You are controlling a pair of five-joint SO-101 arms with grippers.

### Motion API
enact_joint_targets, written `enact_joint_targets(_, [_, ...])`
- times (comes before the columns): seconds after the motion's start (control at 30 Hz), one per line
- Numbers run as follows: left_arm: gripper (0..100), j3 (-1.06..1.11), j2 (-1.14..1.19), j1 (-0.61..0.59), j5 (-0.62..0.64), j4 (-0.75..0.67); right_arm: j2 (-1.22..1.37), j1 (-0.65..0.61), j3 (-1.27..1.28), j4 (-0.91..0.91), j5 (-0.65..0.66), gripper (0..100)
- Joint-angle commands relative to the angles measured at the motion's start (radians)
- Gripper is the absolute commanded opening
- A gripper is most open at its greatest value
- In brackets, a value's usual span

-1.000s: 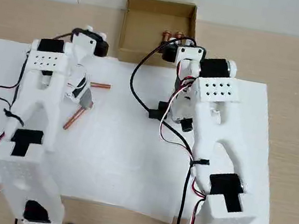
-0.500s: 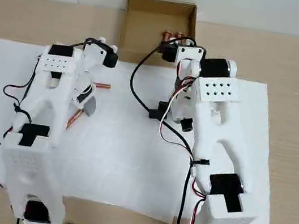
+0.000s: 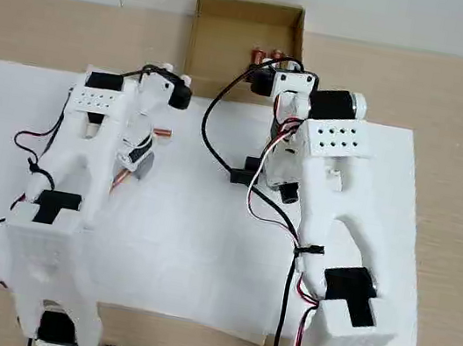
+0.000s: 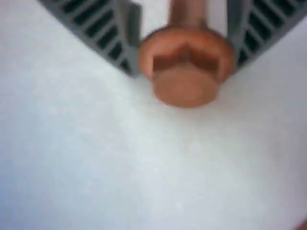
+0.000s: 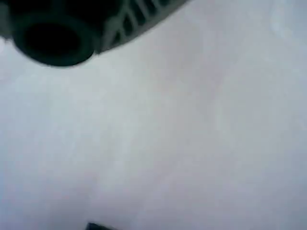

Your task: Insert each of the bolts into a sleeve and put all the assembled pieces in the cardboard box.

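One bolt (image 4: pixel 184 72) sits between the left jaws. The left arm (image 3: pixel 83 157) has swung toward 3 o'clock since a second ago, carrying its wrist farther in over the white sheet (image 3: pixel 192 246). The grey jaws flank the bolt's hex head closely on either side, and its shank runs back between them; whether they pinch it cannot be told. Another bolt (image 3: pixel 162 133) lies on the sheet at 1 o'clock from them. The right arm (image 3: pixel 332 154) has stayed stretched toward 12 o'clock, wrist by the cardboard box (image 3: pixel 231 13); its jaws' state cannot be told. Two copper pieces (image 3: pixel 267 55) lie in the box's 4 o'clock corner.
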Motion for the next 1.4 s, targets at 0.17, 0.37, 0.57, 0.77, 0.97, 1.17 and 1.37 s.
enact_joint_targets(0.17, [2,-0.033,0.008,0.055,0.014,0.003,-0.01,-0.004,-0.049,-0.004,0.008,0.5])
enact_joint_targets(0.37, [1,-0.042,0.002,0.095,0.014,0.021,-0.01,-0.002,-0.049,-0.004,0.008,0.5])
enact_joint_targets(0.57, [1,-0.136,-0.11,0.1,0.051,0.124,-0.016,-0.002,-0.051,-0.005,0.009,0.6])
enact_joint_targets(0.77, [1,-0.193,-0.267,0.1,0.057,0.238,-0.019,0.004,-0.052,-0.028,0.012,0.5])
enact_joint_targets(0.97, [1,-0.214,-0.47,0.092,0.233,0.298,-0.019,0.022,-0.127,-0.03,0.014,0.4])
enact_joint_targets(1.17, [1,-0.209,-0.69,0.081,0.334,0.313,-0.042,0.013,-0.216,0.028,0.009,0.4])
enact_joint_targets(1.37, [1,-0.209,-0.956,0.089,0.41,0.302,-0.26,0.022,-0.221,0.035,0.009,0.4])
